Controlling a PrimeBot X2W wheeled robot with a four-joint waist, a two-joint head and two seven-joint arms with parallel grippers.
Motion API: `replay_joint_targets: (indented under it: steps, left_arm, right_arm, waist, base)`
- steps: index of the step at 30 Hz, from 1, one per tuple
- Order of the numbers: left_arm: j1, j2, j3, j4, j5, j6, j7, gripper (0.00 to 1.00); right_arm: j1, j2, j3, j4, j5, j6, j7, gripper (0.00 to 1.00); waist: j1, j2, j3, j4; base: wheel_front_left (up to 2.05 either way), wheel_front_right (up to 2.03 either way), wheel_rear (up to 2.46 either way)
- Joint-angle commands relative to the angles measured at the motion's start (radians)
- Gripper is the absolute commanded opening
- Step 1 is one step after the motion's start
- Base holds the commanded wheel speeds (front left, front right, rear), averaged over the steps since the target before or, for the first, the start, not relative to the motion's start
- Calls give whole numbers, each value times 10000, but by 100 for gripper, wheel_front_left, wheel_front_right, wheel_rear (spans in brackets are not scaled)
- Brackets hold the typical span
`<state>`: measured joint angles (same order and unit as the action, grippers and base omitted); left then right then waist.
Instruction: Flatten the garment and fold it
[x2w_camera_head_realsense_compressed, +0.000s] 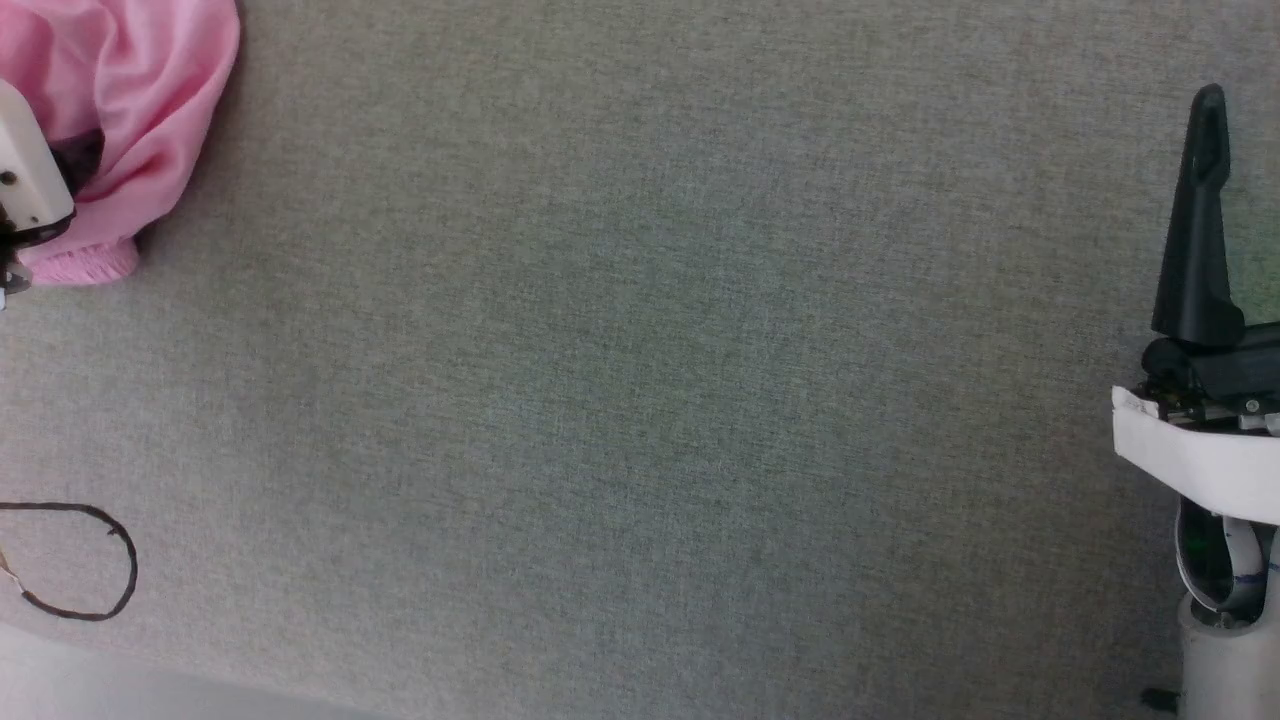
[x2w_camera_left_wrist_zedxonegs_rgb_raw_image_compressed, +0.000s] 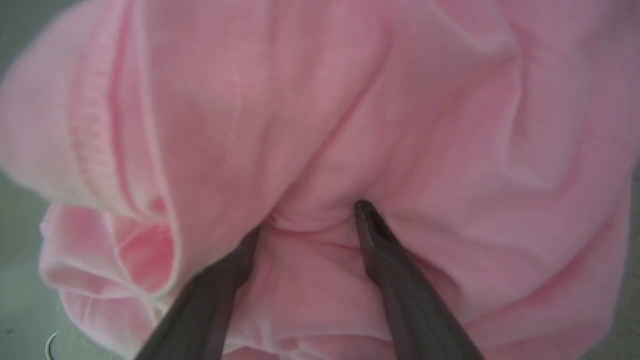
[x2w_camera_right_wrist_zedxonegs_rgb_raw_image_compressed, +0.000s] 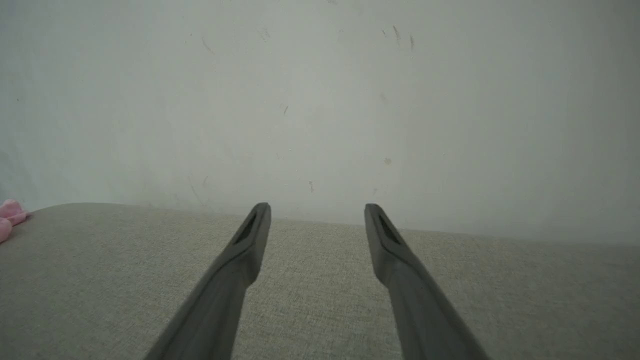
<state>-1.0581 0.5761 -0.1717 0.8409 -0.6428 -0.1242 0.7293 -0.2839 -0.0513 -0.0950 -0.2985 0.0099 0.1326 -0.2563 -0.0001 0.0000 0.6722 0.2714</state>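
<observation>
Right fingers spread above grey woven surface, scuffed wall behind.

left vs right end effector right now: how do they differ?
Position: the left end effector is down in the pink garment. The right end effector is over the bare grey fabric surface, with the garment far off at its view's left edge.
Contact: the left's fingers press into cloth, one tip hidden under a fold. The right's fingers touch nothing.
Shared: both stand open, and neither is clamped on anything.
</observation>
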Motion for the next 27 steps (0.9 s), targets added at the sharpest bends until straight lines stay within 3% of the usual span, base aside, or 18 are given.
replay_joint_targets:
  steps: [1, 2, 10, 19, 27]
  left_arm:
    - [293, -297, -283, 278, -131, -64, 144, 95]
    - [315, -270, -426, 249, -176, -64, 145, 0]
    - [-52, 623, -1432, -526, -239, -64, -684, 0]
    - [-881, 1271, -3007, -2021, -280, -65, -1556, 0]
    - [-1992, 1482, -4668, -3849, -656, -65, -1759, 0]
  right_arm:
    - [-103, 11, -10, 12, 63, -19, -55, 100]
    - [-95, 11, -13, 29, 76, -19, -55, 100]
    - [145, 11, -57, 288, 339, -19, -55, 100]
    - [845, 11, -177, 786, 904, -19, -55, 100]
    - [1527, 11, -419, 1078, 1412, -19, -55, 100]
  waist:
    - [1, 0, -74, -32]
    - [1, 0, -138, -34]
    - [1, 0, -1054, 33]
    - [1, 0, -2822, 82]
    - [1, 0, -4136, -222]
  base:
    - [0, 0, 0]
    - [0, 0, 0]
    - [0, 0, 0]
    - [0, 0, 0]
    - [0, 0, 0]
